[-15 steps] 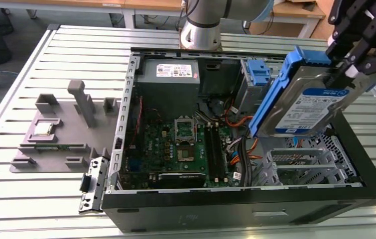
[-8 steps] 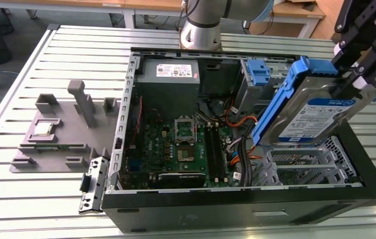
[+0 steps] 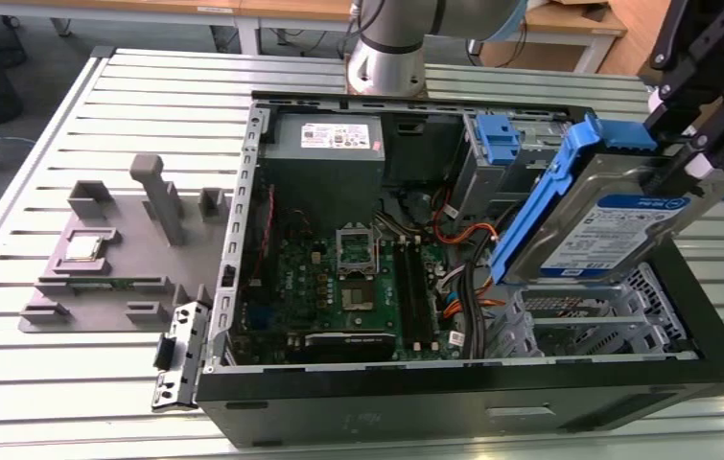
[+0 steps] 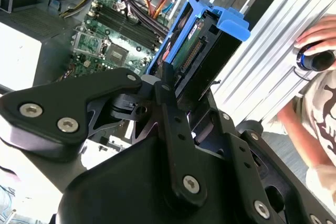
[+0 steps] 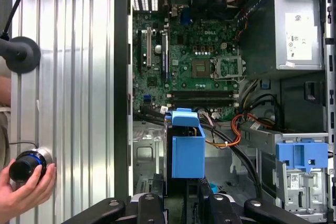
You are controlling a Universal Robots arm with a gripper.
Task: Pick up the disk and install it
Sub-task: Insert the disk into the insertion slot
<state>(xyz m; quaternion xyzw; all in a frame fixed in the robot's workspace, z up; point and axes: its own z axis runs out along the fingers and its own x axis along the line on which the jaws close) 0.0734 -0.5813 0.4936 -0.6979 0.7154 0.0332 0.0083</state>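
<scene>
Disk in my grip, tilted over the open case.

I have the gripper clenched on the disk, fingers pinching the drive's upper edge. In the exterior view it hangs at about 3 o'clock of the open computer case, label towards the camera, with the blue carrier frame along its 9 o'clock side and over the top. It sits above the perforated metal cage in the case's 4 o'clock corner; I cannot tell whether they touch. The motherboard lies mid-case, the grey power supply at 11 o'clock and a narrow blue latch at 1 o'clock. In the first wrist view a person's hand holds a black knob on the slatted table.
</scene>
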